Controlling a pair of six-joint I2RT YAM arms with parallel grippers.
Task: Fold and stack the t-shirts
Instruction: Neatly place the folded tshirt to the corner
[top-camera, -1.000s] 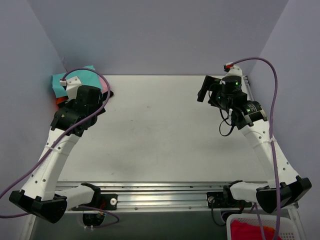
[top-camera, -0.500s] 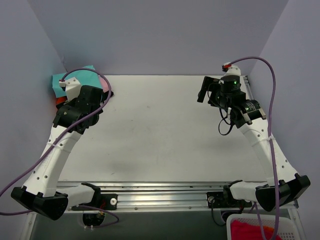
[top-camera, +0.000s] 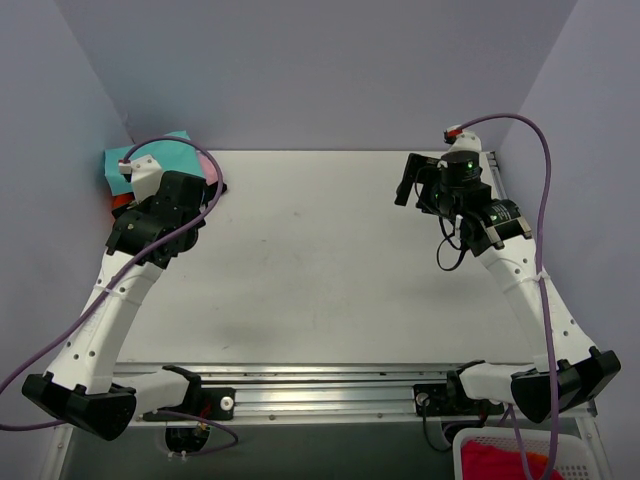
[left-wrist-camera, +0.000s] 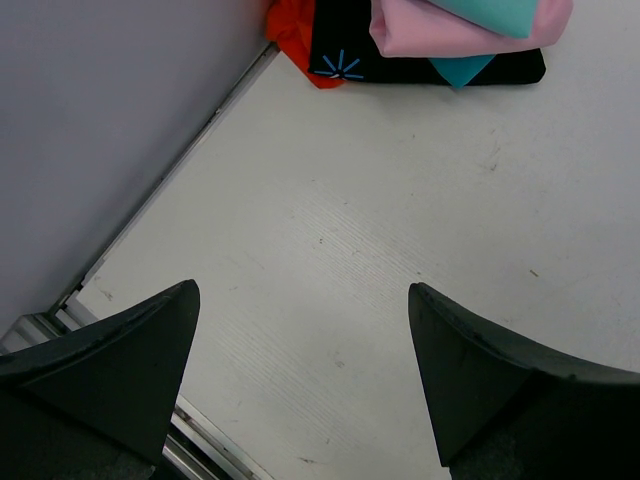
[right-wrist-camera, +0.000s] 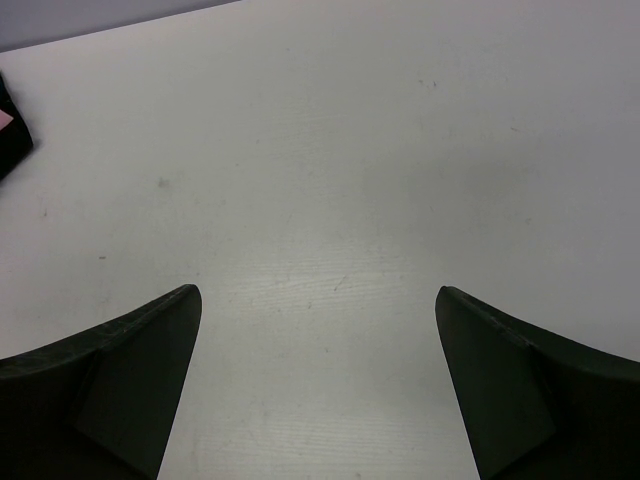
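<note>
Soft cloth t-shirts (left-wrist-camera: 450, 35), a flat folded stack on matte white table (left-wrist-camera: 400, 220); both jaws wide, empty.

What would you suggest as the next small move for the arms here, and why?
I would probably swing the right gripper toward the basket, where red cloth shows. The teal shirt, pink shirt, black shirt and orange-red shirt already lie stacked in the far-left corner, and the left gripper is open and empty too.

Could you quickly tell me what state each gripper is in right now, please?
Left gripper: open, holding nothing.
Right gripper: open, holding nothing.
</note>
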